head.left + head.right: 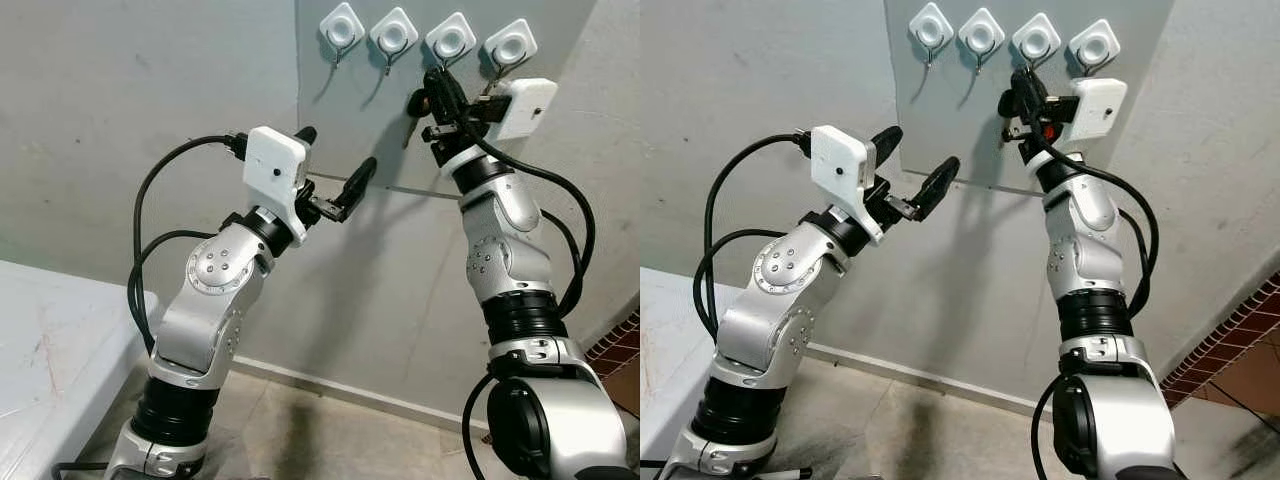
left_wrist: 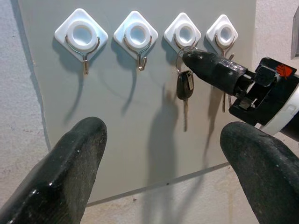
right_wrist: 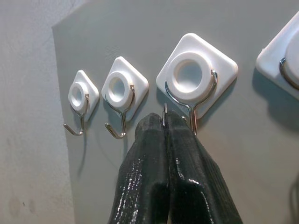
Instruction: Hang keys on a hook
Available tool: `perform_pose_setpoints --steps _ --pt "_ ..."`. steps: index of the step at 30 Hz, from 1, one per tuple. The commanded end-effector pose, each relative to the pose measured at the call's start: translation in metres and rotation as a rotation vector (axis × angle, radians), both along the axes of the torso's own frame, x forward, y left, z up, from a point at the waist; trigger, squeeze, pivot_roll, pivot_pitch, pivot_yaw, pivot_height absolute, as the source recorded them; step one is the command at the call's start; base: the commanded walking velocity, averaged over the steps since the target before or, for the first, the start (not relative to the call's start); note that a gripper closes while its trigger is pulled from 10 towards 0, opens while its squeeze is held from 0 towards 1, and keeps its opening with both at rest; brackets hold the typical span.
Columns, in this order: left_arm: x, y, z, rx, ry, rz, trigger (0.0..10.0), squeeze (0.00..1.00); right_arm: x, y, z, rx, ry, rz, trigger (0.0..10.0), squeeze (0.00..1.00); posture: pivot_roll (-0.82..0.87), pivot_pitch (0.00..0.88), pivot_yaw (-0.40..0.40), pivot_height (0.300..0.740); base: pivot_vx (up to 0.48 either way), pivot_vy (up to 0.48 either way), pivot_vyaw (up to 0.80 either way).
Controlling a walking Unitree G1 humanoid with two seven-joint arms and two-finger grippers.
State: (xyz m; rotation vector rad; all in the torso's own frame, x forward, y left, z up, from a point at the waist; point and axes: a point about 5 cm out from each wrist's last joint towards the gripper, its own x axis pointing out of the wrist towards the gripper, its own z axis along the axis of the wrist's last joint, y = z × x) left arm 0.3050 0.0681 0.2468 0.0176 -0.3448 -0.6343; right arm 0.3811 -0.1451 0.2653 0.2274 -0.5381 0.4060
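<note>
A grey wall panel (image 1: 400, 150) carries four white hooks in a row. The right gripper (image 3: 164, 122) is raised to the third hook from the left (image 2: 186, 33), fingers pressed together on the thin key ring (image 2: 180, 50). The black-headed key (image 2: 185, 88) hangs below, against the panel. The left gripper (image 1: 335, 175) hovers lower left, fingers apart, holding nothing. Judgement: the keys are light, rigid metal that swings freely; the ring is thin and slippery, so grip it at the ring, not the blade.
</note>
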Motion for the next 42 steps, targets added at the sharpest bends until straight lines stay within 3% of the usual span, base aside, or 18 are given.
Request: perform_pose_setpoints --steps 1,11,22,25,33,38,42 --pt "-0.002 -0.002 0.006 0.005 -0.024 -0.005 10.0 0.0 0.0 -0.003 0.009 0.054 -0.026 0.002 10.0 0.0 0.05 0.01 0.009 0.715 0.0 0.0 0.0" --pt "-0.002 -0.002 0.007 0.006 -0.025 -0.004 10.0 0.0 0.0 -0.013 0.008 0.209 0.01 0.045 10.0 0.0 0.05 0.015 0.013 0.715 0.0 0.0 0.0" --pt "-0.002 0.0 0.007 0.002 -0.022 0.003 10.0 0.0 -0.001 -0.02 0.009 0.566 0.077 0.219 10.0 0.0 0.05 0.023 0.011 0.715 0.0 0.0 0.0" --pt "-0.002 0.0 0.007 0.001 -0.021 0.005 10.0 0.0 -0.001 -0.023 0.01 0.617 0.087 0.243 10.0 0.0 0.05 0.023 0.011 0.715 0.0 0.0 0.0" --pt "-0.002 0.001 0.008 0.001 -0.023 0.011 10.0 0.0 -0.002 -0.024 0.008 0.654 0.107 0.272 10.0 0.0 0.05 0.032 0.012 0.715 0.0 0.0 0.0" --pt "-0.001 0.001 0.008 -0.001 -0.021 0.013 10.0 0.0 -0.006 -0.019 0.008 0.587 0.079 0.302 10.0 0.0 0.05 0.034 0.011 0.715 0.0 0.0 0.0" --pt "-0.001 0.001 0.008 -0.002 -0.02 0.014 10.0 0.0 -0.009 -0.018 0.011 0.594 0.056 0.324 10.0 0.0 0.05 0.039 0.012 0.715 0.0 0.0 0.0"
